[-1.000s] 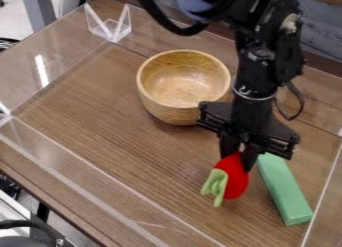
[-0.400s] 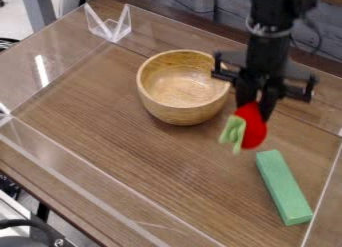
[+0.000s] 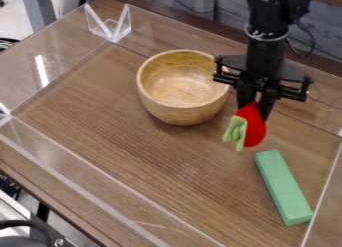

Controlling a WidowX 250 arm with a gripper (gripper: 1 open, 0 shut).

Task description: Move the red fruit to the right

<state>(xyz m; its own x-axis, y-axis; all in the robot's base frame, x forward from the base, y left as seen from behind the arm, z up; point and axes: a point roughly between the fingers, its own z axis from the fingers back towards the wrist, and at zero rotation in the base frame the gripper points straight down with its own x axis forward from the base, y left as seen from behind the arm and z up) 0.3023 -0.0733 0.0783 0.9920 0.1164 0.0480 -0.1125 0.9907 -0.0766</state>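
The red fruit (image 3: 247, 121), small and bright red with a light green leaf piece on its lower left, hangs just above the wooden tabletop to the right of the wooden bowl (image 3: 183, 86). My gripper (image 3: 257, 109) points straight down and is shut on the red fruit's upper end. The black arm rises from it toward the top of the view. The fruit's top is hidden between the fingers.
A flat green rectangular block (image 3: 282, 186) lies on the table below and to the right of the fruit. Clear plastic walls (image 3: 54, 66) ring the wooden work area, and a clear folded stand (image 3: 107, 26) sits at the far left corner.
The gripper has carried the red fruit up off the table and away from the camera, from beside the green block to beside the bowl. Bowl and block have not moved.
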